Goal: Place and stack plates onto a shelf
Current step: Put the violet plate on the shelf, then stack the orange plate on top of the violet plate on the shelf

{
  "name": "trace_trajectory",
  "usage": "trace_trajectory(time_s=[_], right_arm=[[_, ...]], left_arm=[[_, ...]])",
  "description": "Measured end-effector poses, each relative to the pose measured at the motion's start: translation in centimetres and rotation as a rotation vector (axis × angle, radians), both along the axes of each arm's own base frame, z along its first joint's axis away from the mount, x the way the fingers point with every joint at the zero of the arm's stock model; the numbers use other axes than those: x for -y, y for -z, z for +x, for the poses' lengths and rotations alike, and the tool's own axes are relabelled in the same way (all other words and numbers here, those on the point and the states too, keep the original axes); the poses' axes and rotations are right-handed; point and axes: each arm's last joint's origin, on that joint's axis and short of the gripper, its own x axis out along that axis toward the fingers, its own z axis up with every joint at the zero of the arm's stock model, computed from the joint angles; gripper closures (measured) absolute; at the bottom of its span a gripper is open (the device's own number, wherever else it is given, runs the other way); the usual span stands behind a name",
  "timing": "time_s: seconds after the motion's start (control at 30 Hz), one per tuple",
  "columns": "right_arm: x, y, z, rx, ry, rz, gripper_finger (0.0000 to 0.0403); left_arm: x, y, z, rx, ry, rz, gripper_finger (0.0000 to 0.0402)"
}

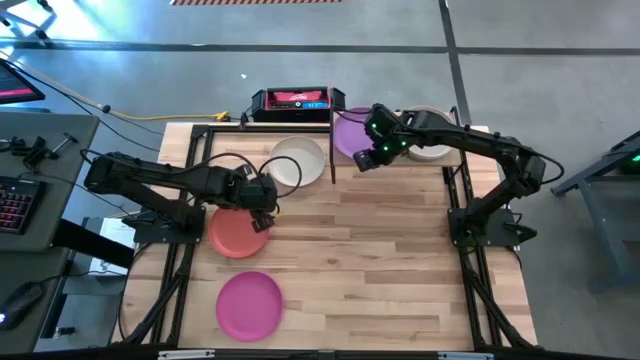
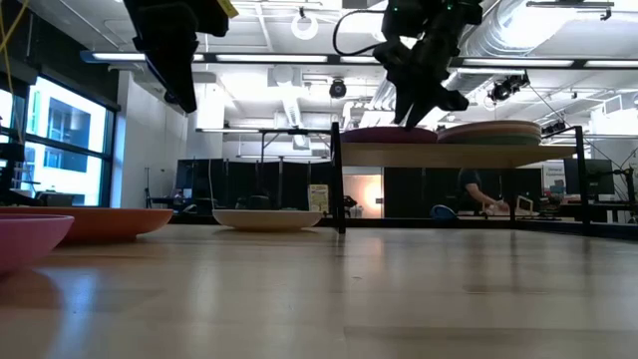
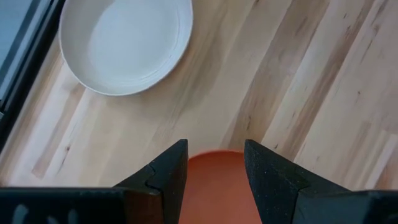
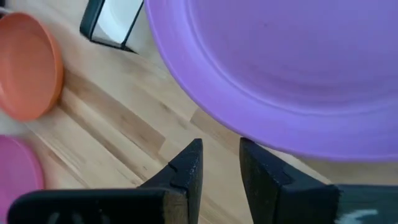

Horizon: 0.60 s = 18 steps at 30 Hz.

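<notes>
Nearest the table's front edge, a magenta plate (image 1: 249, 304) lies alone on the tabletop (image 1: 380, 260). Just beyond it sits a coral red plate (image 1: 238, 234), and the left gripper (image 1: 262, 205) hangs over its far edge, fingers parted a little and holding nothing. A white plate (image 1: 297, 162) rests slightly farther back, beside the shelf's black post. At the far end stands the shelf (image 1: 400, 140), carrying a purple plate (image 1: 350, 132) on one side and a stack of plates (image 2: 491, 132) on the other. The right gripper (image 1: 366, 158) hovers just off the purple plate's near rim, fingers slightly apart and empty. The purple plate looks freshly placed; picking up the coral red plate seems next, which calls for the left gripper to drop and pinch its rim.
</notes>
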Motion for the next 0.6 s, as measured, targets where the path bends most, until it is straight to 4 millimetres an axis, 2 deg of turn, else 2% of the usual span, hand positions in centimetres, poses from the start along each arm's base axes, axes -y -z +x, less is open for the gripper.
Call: trace_trajectory(time_s=[0.27, 0.6], right_arm=[[-1.2, 0.0, 0.5, 0.025, -0.061, 0.064, 0.0320], [-4.2, -0.1, 1.6, 0.031, -0.174, 0.090, 0.0320]], left_arm=[[0.7, 0.2, -0.6, -0.046, -0.031, -0.059, 0.0255], [2.2, 0.3, -1.0, -0.019, -0.102, -0.132, 0.0255]])
